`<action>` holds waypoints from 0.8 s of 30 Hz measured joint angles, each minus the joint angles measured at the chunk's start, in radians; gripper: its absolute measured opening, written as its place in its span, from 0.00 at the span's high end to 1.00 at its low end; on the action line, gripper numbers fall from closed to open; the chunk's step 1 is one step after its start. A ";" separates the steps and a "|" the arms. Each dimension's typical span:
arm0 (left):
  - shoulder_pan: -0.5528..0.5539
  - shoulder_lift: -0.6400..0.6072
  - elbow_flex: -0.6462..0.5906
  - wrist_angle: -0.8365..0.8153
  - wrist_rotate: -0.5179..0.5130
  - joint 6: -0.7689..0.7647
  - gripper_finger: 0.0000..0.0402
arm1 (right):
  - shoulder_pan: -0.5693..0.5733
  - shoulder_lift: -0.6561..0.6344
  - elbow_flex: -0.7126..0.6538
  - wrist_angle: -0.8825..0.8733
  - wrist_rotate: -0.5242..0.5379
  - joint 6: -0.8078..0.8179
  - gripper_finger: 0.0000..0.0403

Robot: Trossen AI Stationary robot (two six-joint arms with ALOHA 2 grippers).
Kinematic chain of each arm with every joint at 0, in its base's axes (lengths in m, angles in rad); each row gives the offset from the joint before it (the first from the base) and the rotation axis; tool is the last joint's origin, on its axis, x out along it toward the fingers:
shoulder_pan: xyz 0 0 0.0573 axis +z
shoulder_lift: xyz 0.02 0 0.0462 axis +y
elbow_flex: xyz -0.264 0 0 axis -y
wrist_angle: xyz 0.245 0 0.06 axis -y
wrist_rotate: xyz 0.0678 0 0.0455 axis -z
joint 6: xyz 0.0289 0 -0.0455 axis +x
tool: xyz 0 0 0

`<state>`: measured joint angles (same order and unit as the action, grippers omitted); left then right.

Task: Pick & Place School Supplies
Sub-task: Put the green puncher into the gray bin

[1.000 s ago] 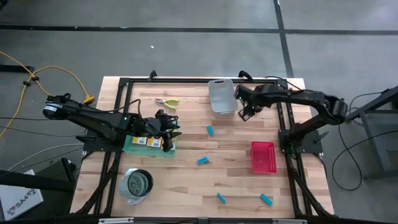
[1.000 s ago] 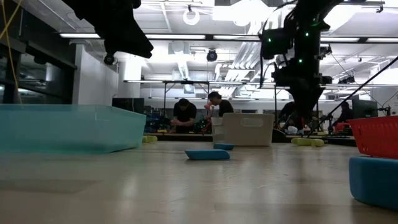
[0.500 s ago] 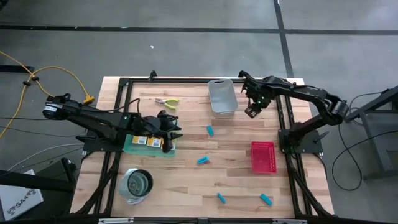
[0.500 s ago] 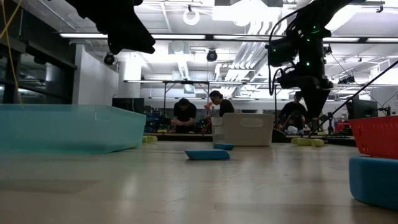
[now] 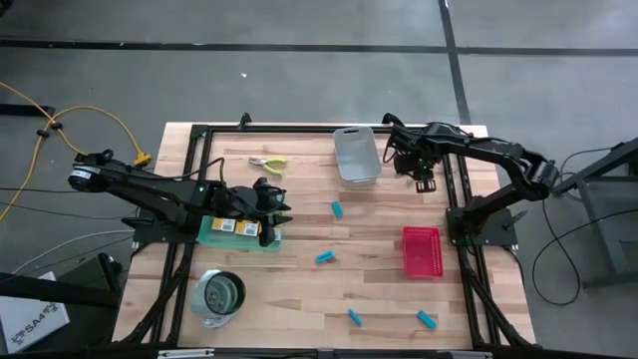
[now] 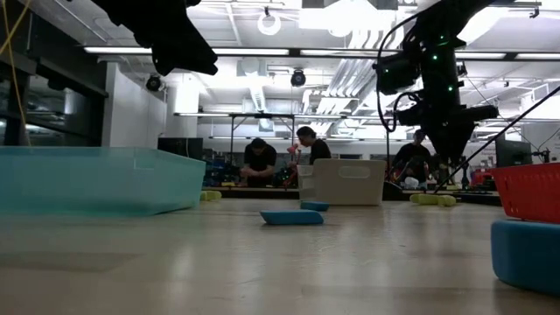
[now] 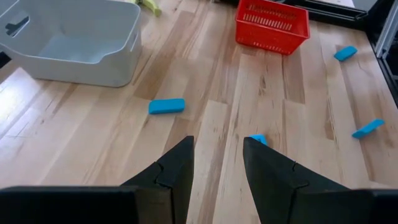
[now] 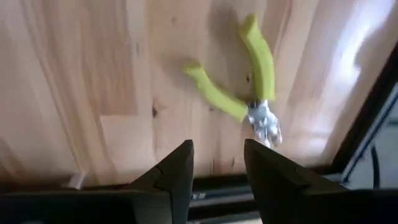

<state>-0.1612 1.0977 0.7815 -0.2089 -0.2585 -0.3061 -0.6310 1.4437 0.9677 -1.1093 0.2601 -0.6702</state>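
Observation:
My right gripper (image 8: 217,163) hangs open, pointing down, above a yellow-green-handled plier tool (image 8: 241,79) that lies flat on the wood near the table's far right corner. In the high view that gripper (image 5: 424,180) is right of the grey bin (image 5: 356,156). My left gripper (image 7: 217,155) stands open above the green bin (image 5: 211,239), which carries crayon boxes (image 5: 232,227). A second plier tool (image 5: 267,163) lies at the far left. Several light-blue blocks (image 5: 337,208) (image 5: 325,256) (image 5: 354,317) lie on the table.
A red tray (image 5: 422,250) sits on the right side and a round metal cup (image 5: 219,296) at the near left. Black frame rails (image 5: 459,199) run along the table's sides. People sit at benches in the room beyond (image 6: 262,162).
My right gripper has swung toward the table's right edge, away from the grey bin, and has rolled about its own pointing line. It has stayed open.

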 joint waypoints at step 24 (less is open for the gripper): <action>0.000 0.000 0.000 0.012 0.000 -0.001 0.66 | -0.020 0.002 -0.220 0.342 -0.053 -0.290 0.67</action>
<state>-0.1612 1.0977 0.7811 -0.1971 -0.2581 -0.3069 -0.6510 1.4456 0.7479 -0.7678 0.2074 -0.9600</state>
